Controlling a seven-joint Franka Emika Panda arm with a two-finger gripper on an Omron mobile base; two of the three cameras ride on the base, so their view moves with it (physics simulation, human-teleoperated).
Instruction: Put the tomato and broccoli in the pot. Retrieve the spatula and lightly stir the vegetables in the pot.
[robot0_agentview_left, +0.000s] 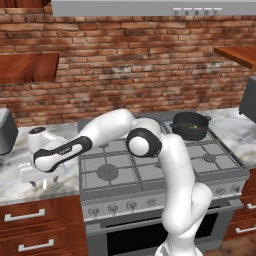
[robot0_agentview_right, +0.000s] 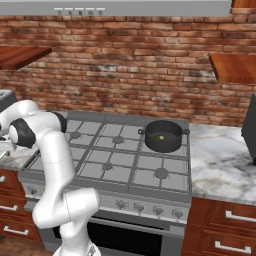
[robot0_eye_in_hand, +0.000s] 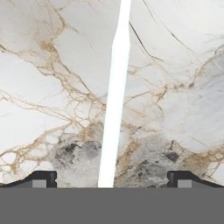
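The pot sits on the rear stove burner with vegetables inside, so the spatula retrieval is judged in hand. The spatula handle lies on the marble surface between the spread, empty fingers. Next: descend squarely and close on it.

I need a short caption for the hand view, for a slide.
Open gripper poised over the spatula handle, which lies on the marble counter between the two fingertips.
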